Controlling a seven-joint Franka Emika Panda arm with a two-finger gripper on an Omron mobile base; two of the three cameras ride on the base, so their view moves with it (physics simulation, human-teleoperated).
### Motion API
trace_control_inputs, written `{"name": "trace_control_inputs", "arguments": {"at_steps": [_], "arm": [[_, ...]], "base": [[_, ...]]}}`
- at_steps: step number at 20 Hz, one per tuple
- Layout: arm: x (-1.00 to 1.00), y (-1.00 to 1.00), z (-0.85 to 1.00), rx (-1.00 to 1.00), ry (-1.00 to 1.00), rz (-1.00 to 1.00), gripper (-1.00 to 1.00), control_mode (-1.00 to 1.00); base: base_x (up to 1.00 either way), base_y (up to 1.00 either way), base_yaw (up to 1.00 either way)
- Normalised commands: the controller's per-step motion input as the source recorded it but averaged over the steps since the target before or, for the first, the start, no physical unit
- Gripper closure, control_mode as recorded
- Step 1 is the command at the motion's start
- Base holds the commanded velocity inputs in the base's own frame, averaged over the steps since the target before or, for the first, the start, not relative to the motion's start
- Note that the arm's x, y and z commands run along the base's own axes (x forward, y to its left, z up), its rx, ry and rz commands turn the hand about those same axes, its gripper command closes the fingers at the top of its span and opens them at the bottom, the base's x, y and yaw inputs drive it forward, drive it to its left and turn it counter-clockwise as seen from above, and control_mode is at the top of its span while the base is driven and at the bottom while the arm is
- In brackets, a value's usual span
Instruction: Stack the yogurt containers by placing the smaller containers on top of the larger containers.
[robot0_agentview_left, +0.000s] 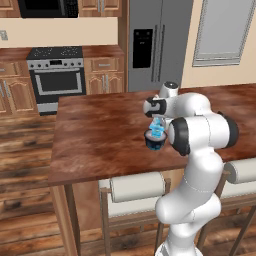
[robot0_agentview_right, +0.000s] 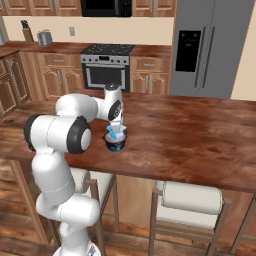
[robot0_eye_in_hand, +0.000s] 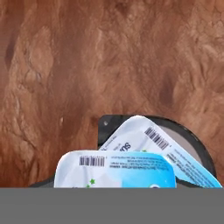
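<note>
On the near side of the wooden island counter (robot0_agentview_left: 100, 135) the white arm (robot0_agentview_left: 200, 150) bends over the dark tub (robot0_agentview_right: 114, 142). Two light-blue cups (robot0_eye_in_hand: 153, 148) sit tilted on its whitish top, one overlapping the other. Directly above them hangs the gripper (robot0_agentview_right: 116, 120), though I cannot tell how its jaws stand.

The bench (robot0_agentview_left: 100, 135) was a big slab of reddish-brown wood with a swirly grain. The only thing sitting straight on it was the round dark navy tub (robot0_agentview_left: 155, 141), parked near the bench's front edge. Two little light-blue cups (robot0_eye_in_hand: 131, 168) were piled on the tub's whitish top, one tilted against the other.
</note>
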Motion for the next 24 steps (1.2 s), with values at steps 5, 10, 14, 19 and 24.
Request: {"name": "trace_control_inputs", "arguments": {"at_steps": [5,10,14,19,24], "arm": [[-0.02,0.00,0.37,0.00,0.00,-0.04,-1.00,-1.00],[-0.02,0.00,0.51,0.00,0.01,-0.05,-1.00,-1.00],[-0.02,0.00,0.61,0.00,0.03,-0.07,-1.00,-1.00],[-0.29,-0.08,0.60,0.00,0.04,-0.08,-1.00,-1.00],[-0.74,-0.14,0.46,0.00,0.00,-0.02,-1.00,-1.00]], "base": [[0.00,0.00,0.00],[0.00,0.00,0.00],[0.00,0.00,0.00],[0.00,0.00,0.00],[0.00,0.00,0.00]]}}
